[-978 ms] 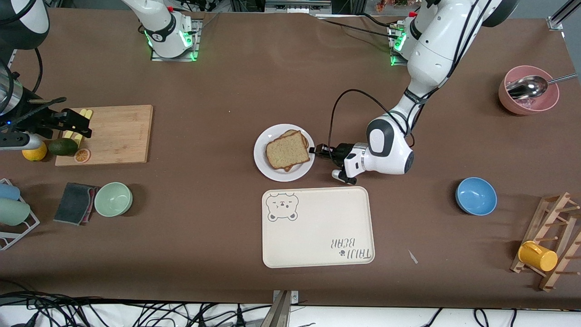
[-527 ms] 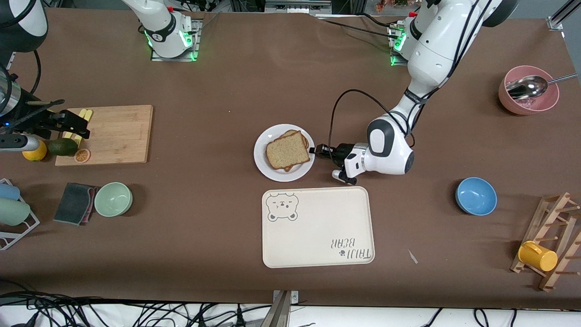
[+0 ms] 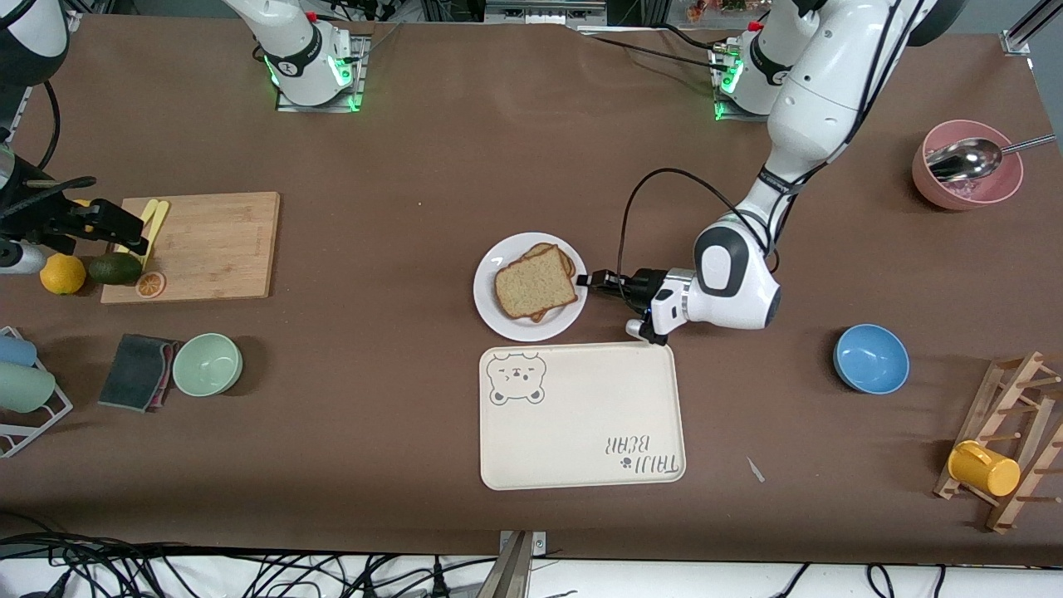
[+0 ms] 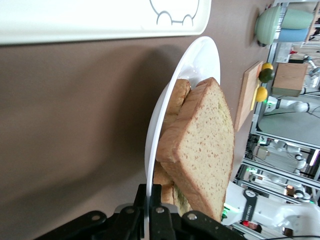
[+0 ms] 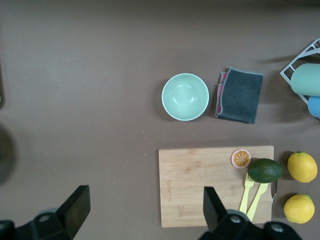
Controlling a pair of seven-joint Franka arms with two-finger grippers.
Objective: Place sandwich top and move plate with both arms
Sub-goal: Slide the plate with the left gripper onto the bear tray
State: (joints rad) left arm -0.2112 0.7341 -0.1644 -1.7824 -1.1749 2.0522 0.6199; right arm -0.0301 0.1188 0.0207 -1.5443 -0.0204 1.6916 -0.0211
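Observation:
The white plate (image 3: pixel 492 309) sits mid-table just farther from the camera than the tray. The sandwich top (image 3: pixel 536 287), a speckled tan slice, lies on a lower slice on the plate. My left gripper (image 3: pixel 591 280) is shut on the plate's rim at the side toward the left arm's end. In the left wrist view the fingers (image 4: pixel 167 196) pinch the thin rim of the plate (image 4: pixel 156 135), with the sandwich top (image 4: pixel 202 150) close by. My right gripper (image 3: pixel 131 237) is open and empty, up over the end of the cutting board (image 3: pixel 208 245); its open jaws (image 5: pixel 145 205) span the board's edge.
The cream bear tray (image 3: pixel 581 415) lies just nearer to the camera than the plate. A blue bowl (image 3: pixel 870 358), a pink bowl with a spoon (image 3: pixel 967 174) and a mug rack (image 3: pixel 1009 440) stand toward the left arm's end. A green bowl (image 3: pixel 207 364), cloth (image 3: pixel 137 371), avocado (image 3: pixel 115 267) and lemon (image 3: pixel 62 274) lie by the board.
My left gripper has drawn the plate with the sandwich a little toward the left arm's end and nearer to the tray. My right gripper has drifted slightly farther toward its end of the table.

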